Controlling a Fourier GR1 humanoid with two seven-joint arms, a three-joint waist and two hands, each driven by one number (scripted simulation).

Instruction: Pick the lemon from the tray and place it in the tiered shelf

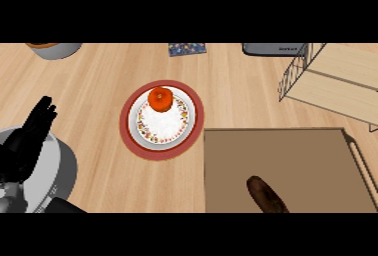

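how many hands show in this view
1. The left hand rests open at the view's left edge, fingers up, beside the red plate. The right hand shows nowhere; only a dark brown object lies on the tray.

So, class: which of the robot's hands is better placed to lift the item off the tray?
Probably the right, though it is out of view. The tray with its dark oblong item and the shelf all lie on the robot's right; the open left hand rests far left, beyond the plate.
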